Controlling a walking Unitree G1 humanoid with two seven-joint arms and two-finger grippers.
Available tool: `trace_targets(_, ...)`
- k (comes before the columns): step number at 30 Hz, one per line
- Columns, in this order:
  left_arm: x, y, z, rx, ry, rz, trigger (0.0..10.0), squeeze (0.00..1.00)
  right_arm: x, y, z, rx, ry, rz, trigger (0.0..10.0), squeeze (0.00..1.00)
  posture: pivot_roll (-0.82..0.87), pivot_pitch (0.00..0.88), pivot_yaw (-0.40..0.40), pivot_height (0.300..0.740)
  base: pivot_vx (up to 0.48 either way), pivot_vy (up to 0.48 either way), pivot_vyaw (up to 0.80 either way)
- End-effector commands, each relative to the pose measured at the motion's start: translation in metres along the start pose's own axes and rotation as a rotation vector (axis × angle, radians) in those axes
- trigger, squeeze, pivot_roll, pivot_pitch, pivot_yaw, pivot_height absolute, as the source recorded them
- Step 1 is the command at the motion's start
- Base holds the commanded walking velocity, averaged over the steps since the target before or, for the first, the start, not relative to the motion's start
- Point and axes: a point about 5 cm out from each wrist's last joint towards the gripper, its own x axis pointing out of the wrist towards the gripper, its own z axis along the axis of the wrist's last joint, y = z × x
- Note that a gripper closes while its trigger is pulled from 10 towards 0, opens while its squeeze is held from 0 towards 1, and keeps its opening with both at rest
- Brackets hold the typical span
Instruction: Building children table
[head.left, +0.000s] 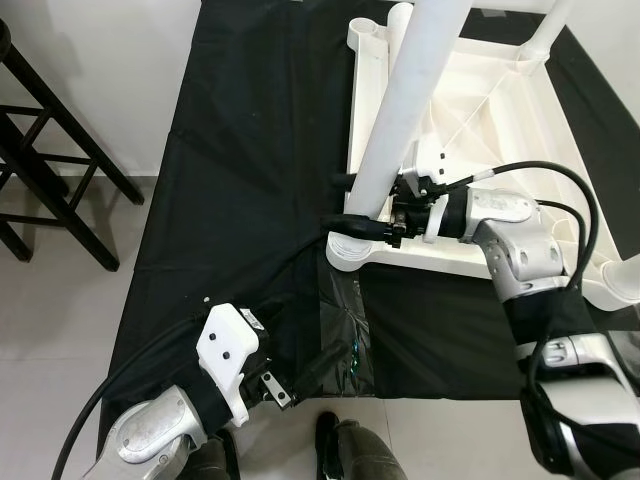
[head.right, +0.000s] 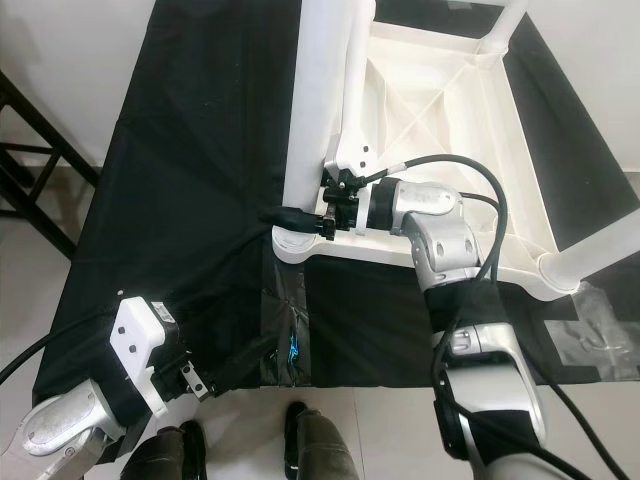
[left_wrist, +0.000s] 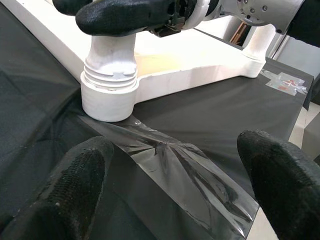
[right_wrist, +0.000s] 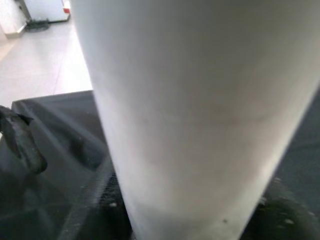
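Observation:
A white children's table (head.left: 480, 110) lies upside down on a black cloth (head.left: 250, 150). A thick white leg (head.left: 410, 100) stands tilted in the near-left corner socket (head.left: 350, 252). My right gripper (head.left: 352, 202) is shut on this leg just above the socket; one black finger (left_wrist: 125, 15) crosses the leg's threaded base. The leg's surface (right_wrist: 200, 110) is very close in the right wrist view. My left gripper (left_wrist: 175, 190) is open, low over the cloth's front edge, with crumpled clear plastic wrap (left_wrist: 170, 160) lying between its fingertips (left_wrist: 75, 170).
Two more legs stand in the table's back-right (head.left: 545, 30) and near-right (head.left: 620, 280) corners. A black stool (head.left: 50, 150) stands on the tiled floor to the left. Another piece of clear wrap (head.right: 590, 335) lies on the right part of the cloth. A person's feet (head.left: 350, 450) are at the cloth's front edge.

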Motion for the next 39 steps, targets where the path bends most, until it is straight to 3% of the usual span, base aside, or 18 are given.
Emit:
trace_targets(1, 0.000, -0.005, 0.000, 0.001, 0.010, -0.012, 10.0, 0.00, 0.002, 0.002, -0.002, -0.001, 0.012, 0.048, 0.0, 0.00, 0.11, 0.281, -0.131, 0.740, 0.000, 0.000, 0.00)
trace_targets(6, -0.001, -0.005, 0.001, 0.003, 0.009, -0.009, 10.0, 0.00, -0.002, 0.007, -0.014, 0.049, -0.016, 0.065, 0.0, 0.00, 0.10, 0.285, -0.137, 0.740, 0.000, 0.000, 0.00)
trace_targets(11, -0.002, -0.005, 0.001, 0.002, 0.009, -0.009, 10.0, 0.00, -0.003, 0.020, -0.032, 0.065, -0.021, -0.089, 0.0, 0.00, 0.09, 0.288, -0.141, 0.740, 0.000, 0.000, 0.00)
trace_targets(12, -0.003, -0.005, 0.001, 0.003, 0.011, -0.011, 10.0, 0.00, 0.005, 0.026, -0.043, 0.109, -0.010, -0.282, 0.0, 0.00, 0.09, 0.289, -0.147, 0.740, 0.000, 0.000, 0.00)
trace_targets(13, -0.004, -0.005, 0.001, 0.003, 0.012, -0.013, 10.0, 0.00, 0.010, 0.027, -0.055, 0.157, 0.024, -0.617, 0.0, 0.00, 0.08, 0.289, -0.147, 0.740, 0.000, 0.000, 0.00)
trace_targets(14, -0.005, -0.004, 0.002, 0.004, 0.013, -0.014, 10.0, 0.00, 0.017, 0.058, -0.071, 0.239, 0.095, -0.774, 0.0, 0.00, 0.09, 0.300, -0.142, 0.740, 0.000, 0.000, 0.00)
trace_targets(15, -0.005, -0.004, 0.002, 0.004, 0.013, -0.014, 10.0, 0.00, 0.017, 0.058, -0.071, 0.239, 0.095, -0.774, 0.0, 0.00, 0.09, 0.300, -0.142, 0.740, 0.000, 0.000, 0.00)
trace_targets(16, -0.005, -0.003, 0.002, 0.005, 0.017, -0.014, 10.0, 0.00, 0.016, 0.081, -0.078, 0.279, 0.158, -0.890, 0.0, 0.00, 0.10, 0.306, -0.129, 0.740, 0.000, 0.000, 0.00)
trace_targets(17, -0.006, -0.003, 0.001, 0.000, 0.020, -0.017, 10.0, 0.00, 0.019, 0.096, -0.080, 0.297, 0.191, -0.881, 0.0, 0.00, 0.07, 0.284, -0.116, 0.740, 0.000, 0.000, 0.00)
trace_targets(19, -0.007, -0.003, 0.000, -0.006, 0.025, -0.025, 10.0, 0.00, 0.021, 0.098, -0.079, 0.283, 0.204, -0.842, 0.0, 0.00, 0.07, 0.277, -0.112, 0.740, 0.000, 0.000, 0.00)
trace_targets(26, -0.006, -0.003, 0.000, -0.002, 0.023, -0.029, 10.0, 0.00, 0.024, 0.091, -0.076, 0.256, 0.207, -0.844, 0.1, 0.00, 0.08, 0.272, -0.117, 0.740, 0.000, 0.000, 0.00)
trace_targets(27, -0.006, -0.004, -0.001, -0.001, 0.027, -0.032, 10.0, 0.00, 0.024, 0.089, -0.075, 0.246, 0.215, -0.854, 2.4, 0.00, 0.08, 0.272, -0.117, 0.740, 0.000, 0.000, 0.00)
trace_targets(30, -0.007, -0.004, -0.001, 0.000, 0.030, -0.034, 10.0, 0.00, 0.024, 0.088, -0.074, 0.240, 0.222, -0.862, 2.4, 0.00, 0.08, 0.272, -0.117, 0.740, 0.000, 0.000, 0.00)
trace_targets(31, -0.007, -0.004, -0.001, 0.000, 0.031, -0.035, 10.0, 0.00, 0.025, 0.089, -0.072, 0.238, 0.235, -0.890, 10.0, 0.00, 0.08, 0.272, -0.117, 0.740, 0.000, 0.000, 0.00)
trace_targets(32, -0.006, -0.003, 0.000, 0.000, 0.028, -0.034, 10.0, 0.00, 0.027, 0.087, -0.067, 0.215, 0.213, -0.854, 10.0, 0.12, 0.08, 0.268, -0.115, 0.740, 0.000, 0.000, 0.00)
trace_targets(33, -0.004, -0.003, 0.000, 0.002, 0.024, -0.034, 10.0, 0.00, 0.028, 0.082, -0.059, 0.200, 0.178, -0.838, 10.0, 1.00, 0.08, 0.268, -0.116, 0.740, 0.000, 0.000, 0.00)
trace_targets(37, -0.002, -0.003, 0.001, 0.002, 0.018, -0.038, 10.0, 0.00, 0.035, 0.060, -0.032, 0.170, 0.006, -0.658, 10.0, 1.00, 0.08, 0.268, -0.117, 0.740, 0.000, 0.000, 0.00)
trace_targets(39, -0.002, -0.004, 0.000, 0.002, 0.018, -0.039, 10.0, 0.00, 0.036, 0.058, -0.027, 0.158, -0.015, -0.616, 10.0, 1.00, 0.08, 0.268, -0.117, 0.740, 0.000, 0.000, 0.00)
